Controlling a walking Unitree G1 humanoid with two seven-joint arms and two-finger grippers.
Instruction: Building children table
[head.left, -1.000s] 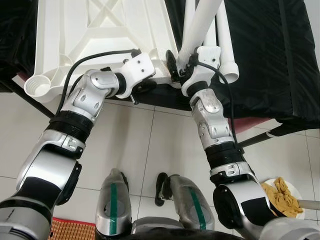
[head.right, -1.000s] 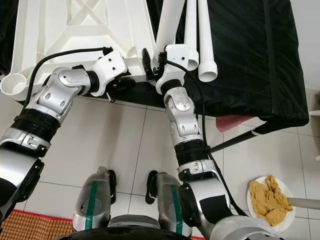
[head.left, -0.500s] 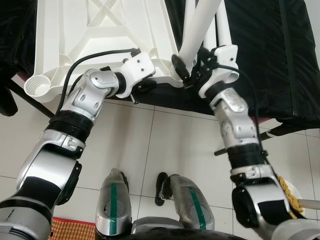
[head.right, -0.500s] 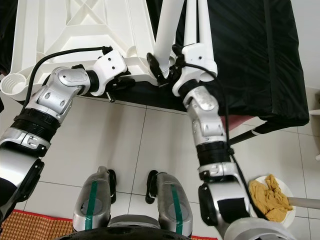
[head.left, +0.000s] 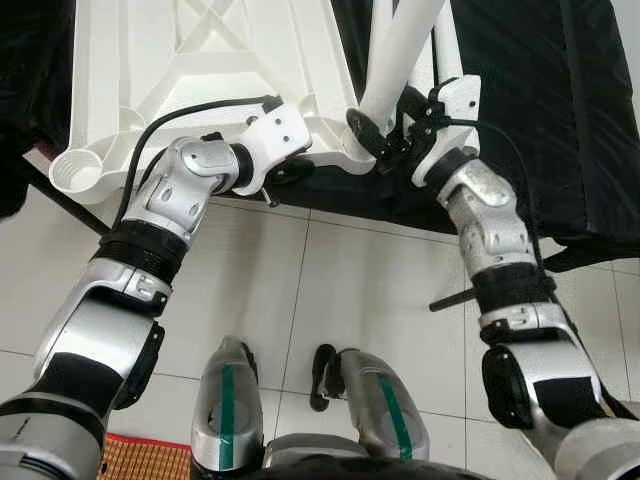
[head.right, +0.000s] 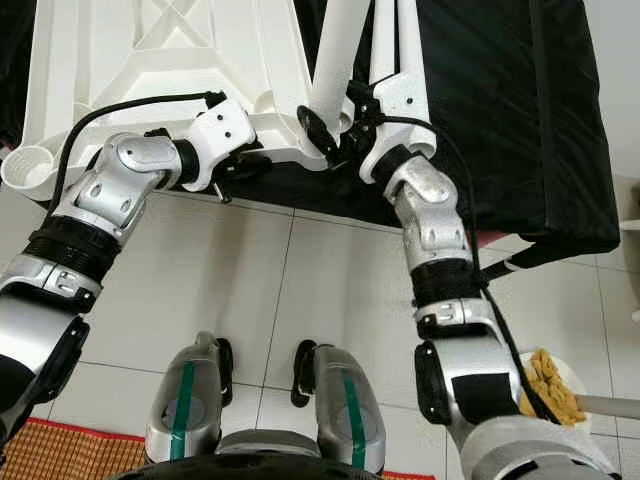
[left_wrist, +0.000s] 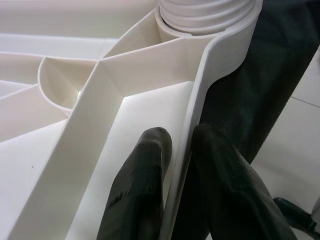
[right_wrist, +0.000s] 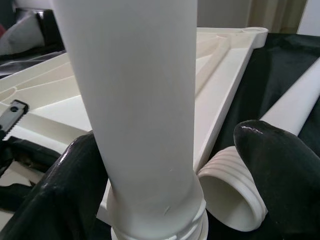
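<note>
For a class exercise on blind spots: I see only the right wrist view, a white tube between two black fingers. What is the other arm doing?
Observer: The left pincer is clamped on the rim of the upside-down white tabletop.
Operator: Where does my tube go?
Observer: The table leg stands tilted, its lower end in the tabletop's near right corner socket.
Operator: Any sockets unfilled?
Observer: Yes, the near left corner socket is open.
Operator: Spare legs?
Observer: More white legs lie on the black cloth.

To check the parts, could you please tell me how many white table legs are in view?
4. One leg stands in the tabletop corner socket, inside the right tool; three lie side by side on the black cloth behind it. More may be hidden.
</note>
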